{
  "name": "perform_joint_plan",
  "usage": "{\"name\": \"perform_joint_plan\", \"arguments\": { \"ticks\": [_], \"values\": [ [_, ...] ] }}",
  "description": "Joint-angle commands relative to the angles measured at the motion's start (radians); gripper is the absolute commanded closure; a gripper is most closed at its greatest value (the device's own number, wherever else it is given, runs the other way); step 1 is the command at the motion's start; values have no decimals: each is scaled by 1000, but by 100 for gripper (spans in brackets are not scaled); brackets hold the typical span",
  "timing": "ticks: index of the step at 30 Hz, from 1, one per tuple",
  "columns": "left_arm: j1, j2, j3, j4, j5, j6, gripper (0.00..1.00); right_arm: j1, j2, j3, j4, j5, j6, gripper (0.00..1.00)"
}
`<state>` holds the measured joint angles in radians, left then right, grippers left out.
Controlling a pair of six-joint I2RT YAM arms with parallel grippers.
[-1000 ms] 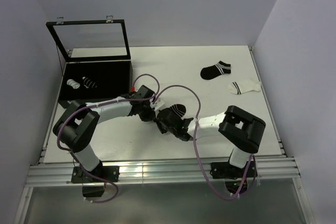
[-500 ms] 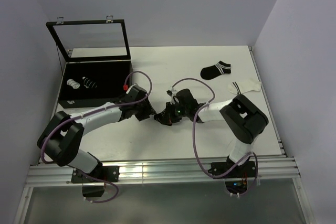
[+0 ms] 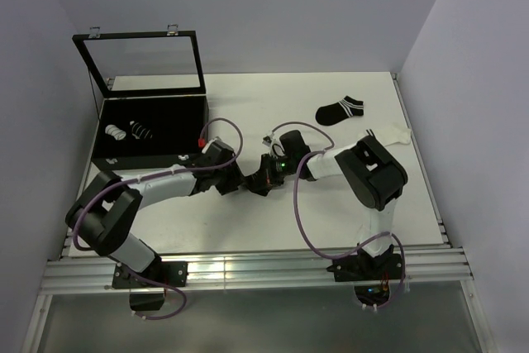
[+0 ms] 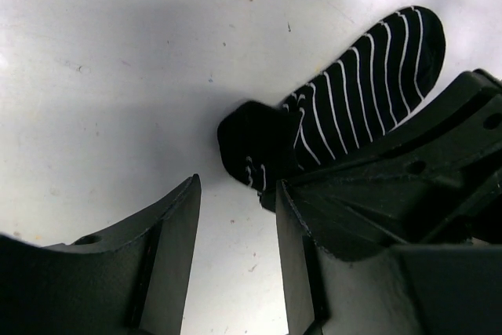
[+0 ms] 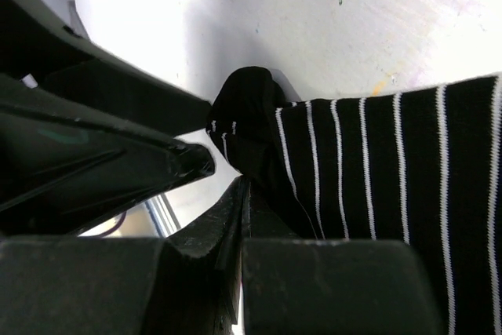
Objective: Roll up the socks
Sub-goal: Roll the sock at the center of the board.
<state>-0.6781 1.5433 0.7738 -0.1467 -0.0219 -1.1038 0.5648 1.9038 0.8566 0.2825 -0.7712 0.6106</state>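
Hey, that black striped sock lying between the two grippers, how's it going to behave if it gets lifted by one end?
Probably floppy: the black striped sock is folded over on itself at one end, so it would likely droop. It looks thin and light, so a push may bunch it rather than slide it.

White table (image 3: 273,97) carries open black case (image 3: 149,134); black sock (image 3: 340,111); white sock (image 3: 395,131); striped sock (image 4: 369,92).
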Motion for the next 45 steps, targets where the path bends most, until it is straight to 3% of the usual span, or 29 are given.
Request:
{"name": "perform_joint_plan", "arguments": {
  "ticks": [1, 12, 16, 21, 24, 25, 28, 34, 39, 45],
  "values": [
    [-5, 26, 10, 50, -9, -1, 52, -11, 15, 35, -5, -57, 15, 100],
    [-6, 124, 67, 38, -47, 42, 59, -23, 41, 35, 32, -92, 43, 100],
    [-6, 155, 90, 12, -39, 58, 71, -23, 38, 33, 34, -86, 38, 100],
    [-6, 164, 101, -25, -21, 70, 96, -23, -9, 19, 21, -54, 3, 100],
    [-6, 155, 123, -79, -21, 85, 100, -20, -83, -13, 49, -22, -24, 94],
    [-6, 152, 131, -112, -23, 87, 100, -17, -113, -21, 47, 4, -41, 86],
    [-6, 152, 176, -178, -30, 105, 100, 13, -236, -53, -8, 145, -144, 75],
    [-6, 167, 278, -343, -56, 137, 100, 185, -459, -172, 13, 599, -336, 64],
    [-6, 190, 343, -418, -58, 145, 100, 335, -494, -246, 79, 901, -405, 56],
    [-6, 230, 380, -452, -36, 163, 100, 501, -414, -238, 136, 1121, -480, 55]
  ]
}}
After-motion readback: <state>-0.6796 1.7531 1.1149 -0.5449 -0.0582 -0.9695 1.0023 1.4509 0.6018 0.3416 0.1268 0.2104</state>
